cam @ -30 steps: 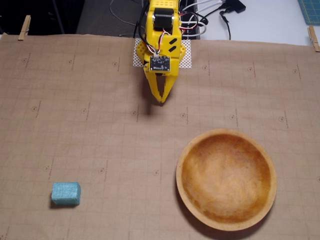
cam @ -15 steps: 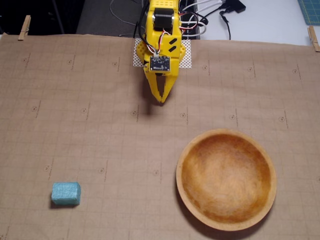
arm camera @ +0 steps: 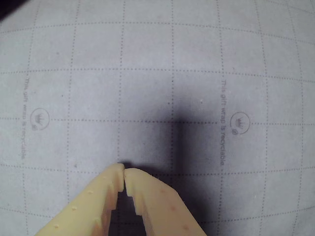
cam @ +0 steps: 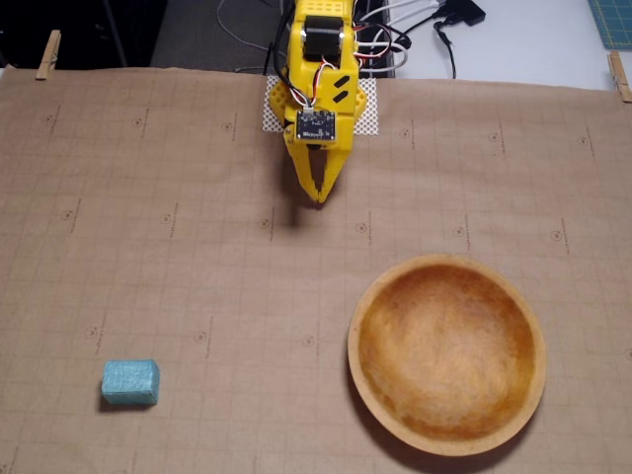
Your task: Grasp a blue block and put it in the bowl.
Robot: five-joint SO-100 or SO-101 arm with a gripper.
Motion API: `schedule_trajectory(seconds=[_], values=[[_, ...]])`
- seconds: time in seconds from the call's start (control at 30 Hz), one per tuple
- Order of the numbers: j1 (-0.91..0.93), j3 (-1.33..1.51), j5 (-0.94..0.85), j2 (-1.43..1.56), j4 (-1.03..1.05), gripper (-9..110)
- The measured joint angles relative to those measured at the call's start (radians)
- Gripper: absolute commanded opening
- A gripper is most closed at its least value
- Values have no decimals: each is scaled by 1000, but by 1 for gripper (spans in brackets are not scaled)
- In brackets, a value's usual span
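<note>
Gripper: yellow two-finger gripper [cam: 321,197] is pinched closed, nothing held | Block: small teal-blue foam block [cam: 130,382] is seen at 8 o'clock in fixed view, far off | Bowl: big round wooden bowl [cam: 446,440] at 4 o'clock | Tip: fingers should be opened wide before block is reached.

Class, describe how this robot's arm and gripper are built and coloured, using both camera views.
The arm is bright yellow plastic carrying a black motor block, with red, white and black wires looping around it and a small dark circuit board at the wrist. The gripper has two pale yellow tapered fingers with stepped inner edges and small surface bumps.
</note>
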Motion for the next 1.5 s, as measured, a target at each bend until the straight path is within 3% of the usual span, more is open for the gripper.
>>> schedule_trajectory(seconds=[0.43,0.77,1.13,1.5], values=[[0,-11,0,0,0,-3],[0,-272,3,2,-38,-3],[0,-414,3,-51,-304,-3],[-32,-416,3,-442,-727,-3]])
